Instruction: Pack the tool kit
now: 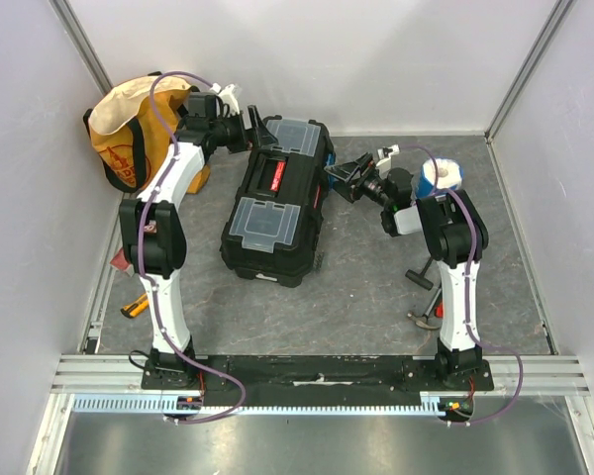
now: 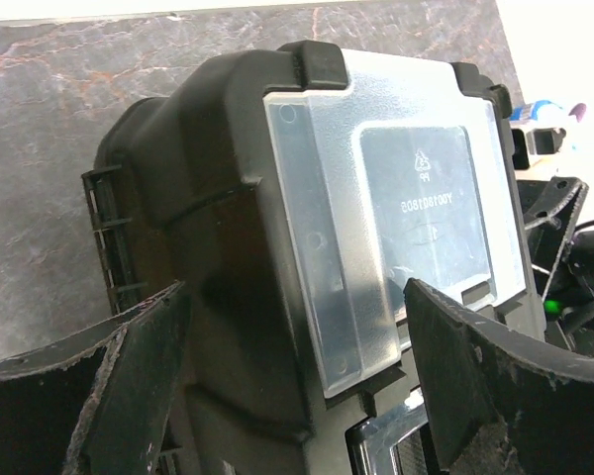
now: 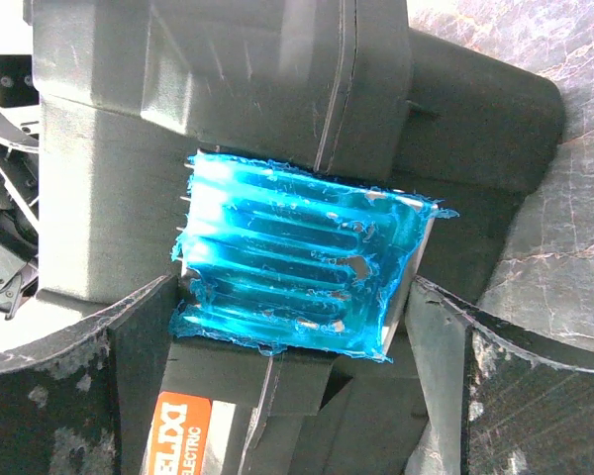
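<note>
The tool kit (image 1: 277, 203), a black box with two clear lids and a red-marked handle, lies shut in the middle of the table. My left gripper (image 1: 249, 131) is at its far end. In the left wrist view that gripper (image 2: 297, 336) is open, with its jaws standing wide on either side of the box's end and of the clear lid (image 2: 396, 218). My right gripper (image 1: 342, 178) is at the box's right side. Seen from its wrist, it (image 3: 292, 327) is open, and its fingertips flank the blue latch (image 3: 297, 262) closely.
A yellow-orange bag (image 1: 129, 129) stands at the back left behind the left arm. A blue-and-white roll (image 1: 441, 178) sits behind the right arm. A hammer (image 1: 421, 272) and another tool (image 1: 426, 317) lie by the right arm, and an orange-handled tool (image 1: 134, 307) lies at the left wall.
</note>
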Robot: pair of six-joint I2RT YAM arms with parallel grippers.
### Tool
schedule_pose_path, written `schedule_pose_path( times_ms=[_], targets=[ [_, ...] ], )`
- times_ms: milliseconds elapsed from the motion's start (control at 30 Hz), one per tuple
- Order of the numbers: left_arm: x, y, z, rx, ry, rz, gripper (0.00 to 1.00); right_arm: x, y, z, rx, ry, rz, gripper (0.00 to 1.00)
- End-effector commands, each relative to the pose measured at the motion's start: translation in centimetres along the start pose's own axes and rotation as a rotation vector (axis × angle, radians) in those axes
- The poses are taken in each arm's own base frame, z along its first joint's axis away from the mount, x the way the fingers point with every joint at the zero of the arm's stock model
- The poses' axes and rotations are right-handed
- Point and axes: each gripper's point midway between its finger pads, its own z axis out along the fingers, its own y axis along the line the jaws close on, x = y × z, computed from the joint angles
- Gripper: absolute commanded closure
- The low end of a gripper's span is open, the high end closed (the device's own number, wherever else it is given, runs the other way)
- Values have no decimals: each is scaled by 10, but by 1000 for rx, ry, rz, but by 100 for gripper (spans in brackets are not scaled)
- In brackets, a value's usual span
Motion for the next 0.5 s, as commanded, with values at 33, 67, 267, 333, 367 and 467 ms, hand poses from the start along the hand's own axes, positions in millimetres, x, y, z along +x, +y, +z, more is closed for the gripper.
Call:
schedule_pose_path(
  times_ms=[33,67,267,333,367,467],
  targets=[
    [19,-8,9,82,100,-15,7,0,62,12,-216,31,-112,2],
    [23,-7,11,84,113,-19,7,1,57,15,-203,44,-108,2],
    [39,-4,15,76,163,-37,7,4,18,26,-83,53,-35,2],
    [46,-2,17,72,182,-44,7,5,7,28,-50,38,-33,2],
    [47,-2,18,72,186,-45,8,7,7,31,-52,43,-41,2],
    [54,-1,21,70,207,-53,8,13,7,38,-75,56,-49,2]
  ],
)
